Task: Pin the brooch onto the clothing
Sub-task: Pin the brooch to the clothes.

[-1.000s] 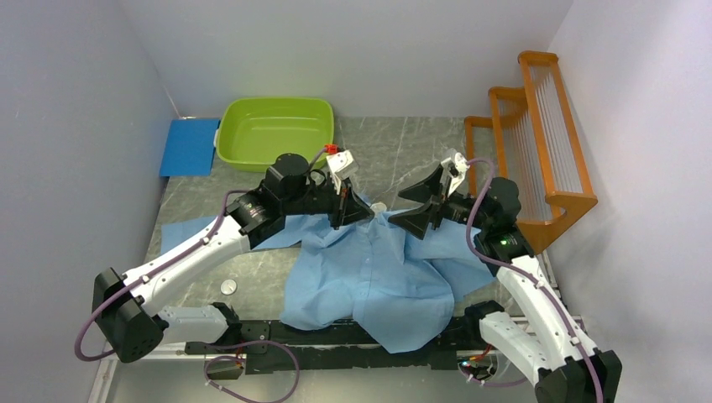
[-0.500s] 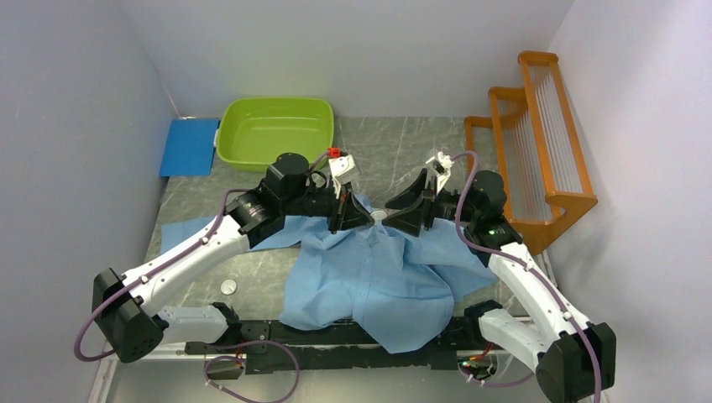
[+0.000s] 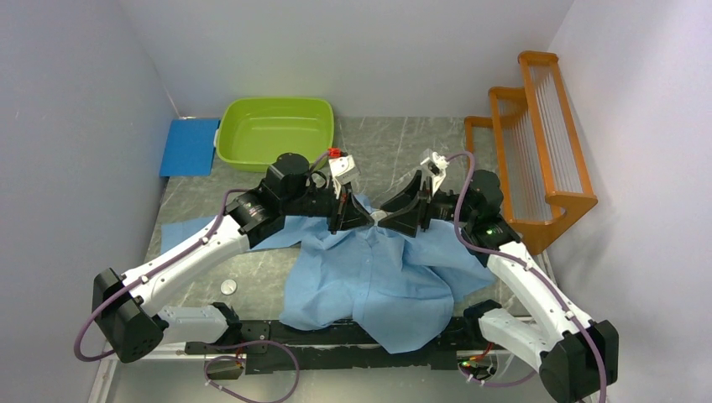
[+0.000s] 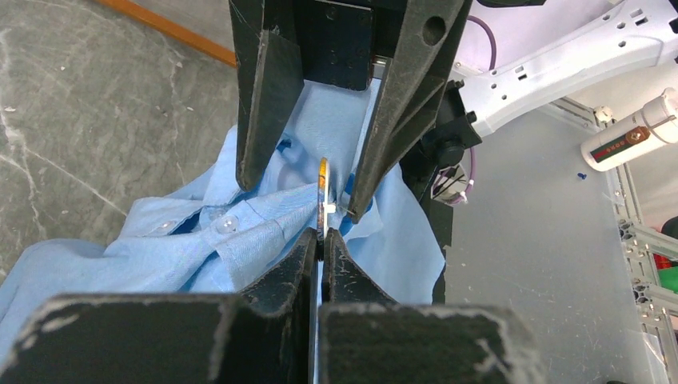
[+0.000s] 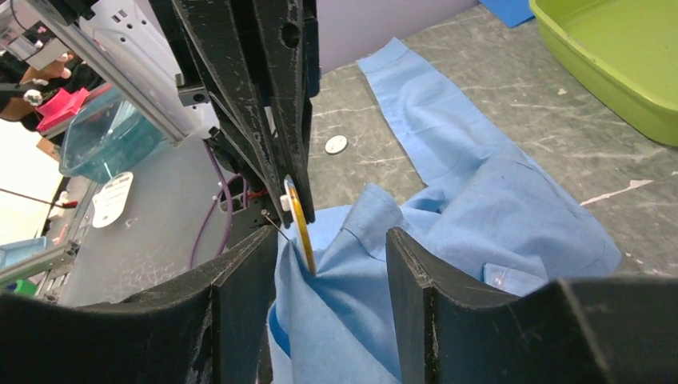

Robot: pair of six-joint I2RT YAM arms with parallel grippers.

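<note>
Light blue button-up shirt (image 3: 378, 281) of thin woven cloth lies crumpled on the grey marbled counter (image 3: 395, 147). Its lower part reaches the near edge between the two arm bases, and one sleeve lies flat toward the left. A small round white disc (image 3: 228, 286) sits on the bare stone just left of the shirt, apart from it. Farther back, the collar end of the shirt is bunched up where the two arms meet tip to tip. The left end effector (image 4: 322, 236) is clamped on the brooch (image 4: 323, 186), a thin round disc with a yellow-orange rim and a white backing piece. It holds the brooch upright at a raised fold of cloth; whether the pin has entered the cloth cannot be told. The right end effector (image 5: 332, 240) faces it with fingers spread apart, one on each side of the brooch, gripping nothing. Beyond them stand a lime green plastic tub (image 3: 273, 130), a flat blue pad (image 3: 189, 145) by the left wall, and an orange stepped rack (image 3: 537, 143) on the right.
</note>
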